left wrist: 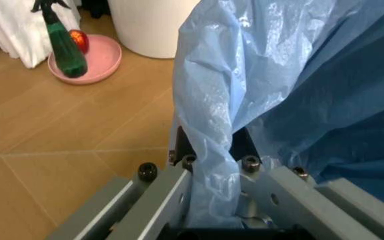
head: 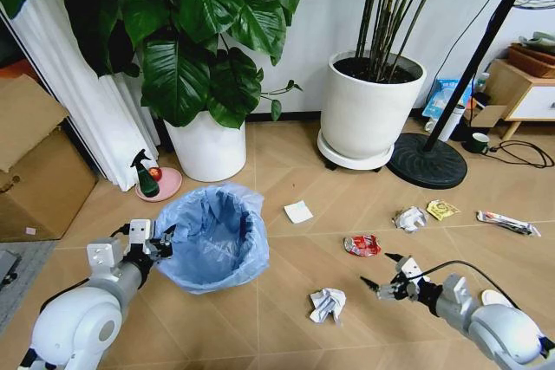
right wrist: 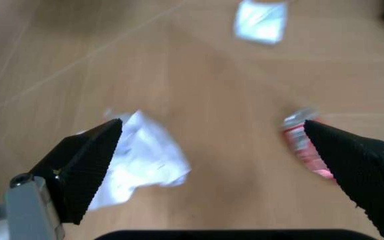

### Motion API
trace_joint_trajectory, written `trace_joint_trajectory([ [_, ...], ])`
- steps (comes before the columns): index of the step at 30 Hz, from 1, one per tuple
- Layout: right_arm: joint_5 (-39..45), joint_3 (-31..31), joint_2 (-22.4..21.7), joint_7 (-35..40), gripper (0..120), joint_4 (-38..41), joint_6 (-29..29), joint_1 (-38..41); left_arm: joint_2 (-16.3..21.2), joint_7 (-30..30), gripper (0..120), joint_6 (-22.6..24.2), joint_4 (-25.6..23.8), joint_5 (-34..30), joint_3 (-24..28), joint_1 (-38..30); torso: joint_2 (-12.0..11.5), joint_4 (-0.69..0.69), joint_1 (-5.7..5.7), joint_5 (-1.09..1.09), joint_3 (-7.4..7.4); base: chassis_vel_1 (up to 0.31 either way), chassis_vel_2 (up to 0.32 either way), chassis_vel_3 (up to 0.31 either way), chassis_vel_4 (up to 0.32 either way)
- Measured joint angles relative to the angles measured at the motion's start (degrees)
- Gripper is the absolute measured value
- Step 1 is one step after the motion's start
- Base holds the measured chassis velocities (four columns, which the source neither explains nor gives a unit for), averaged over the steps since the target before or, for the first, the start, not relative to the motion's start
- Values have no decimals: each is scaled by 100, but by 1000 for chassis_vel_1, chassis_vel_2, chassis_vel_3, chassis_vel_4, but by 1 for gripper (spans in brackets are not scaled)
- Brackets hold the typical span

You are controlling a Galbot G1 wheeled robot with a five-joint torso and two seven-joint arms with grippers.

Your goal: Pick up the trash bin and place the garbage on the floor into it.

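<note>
Crinkly light-blue bag of the round trash bin point(head: 212, 236) sits pinched in my left gripper point(head: 159, 244) at lower left, to hold it in place; my right gripper point(head: 388, 287) spreads wide above the crumpled white paper ball point(head: 328, 303), lower centre.

Nothing here carries print I can read. The crushed red can point(head: 362, 245) and the yellow wrapper point(head: 441, 209), both lying right of the trash bin point(head: 212, 236), show only blurred markings.

left gripper point(head: 160, 244) extended forward, fingers clamped together. right gripper point(head: 379, 286) low, angled inward, jaws spread wide.
</note>
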Motion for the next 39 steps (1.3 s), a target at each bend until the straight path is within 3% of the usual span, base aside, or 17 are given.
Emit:
trace_joint_trajectory([
  [5, -224, -529, -20, -58, 100, -255, 63, 209, -22, 0, 0, 0, 1, 24, -30, 16, 0, -1, 0, -1, 0, 0, 0, 0, 0],
  [10, -673, -1067, 306, 30, 100, -769, 189, 492, -60, 1, 0, 0, 38, 97, -8, 16, 0, -1, 0, -1, 0, 0, 0, 0, 0],
  [23, -1258, -1516, 1025, 228, 100, -1644, 538, 1187, -51, 14, 0, 0, 110, 127, 64, -24, 0, -1, 0, -1, 0, 0, 0, 0, 0],
  [33, -1228, -1637, 1094, 362, 98, -1703, 494, 1405, -35, 27, 0, 5, 163, 122, 78, -44, 0, 0, 0, -1, 0, 0, 0, 0, 0],
  [35, -1227, -1579, 1072, 392, 90, -1617, 414, 1315, -36, 32, 0, 9, 169, 122, 89, -61, 0, -1, 0, 1, 0, 0, 0, 0, 0],
  [39, -1252, -1438, 932, 438, 90, -1384, 368, 1162, -39, 85, 0, 13, 190, 125, 90, -72, 0, -2, 0, -3, 0, 0, 0, 0, 0],
])
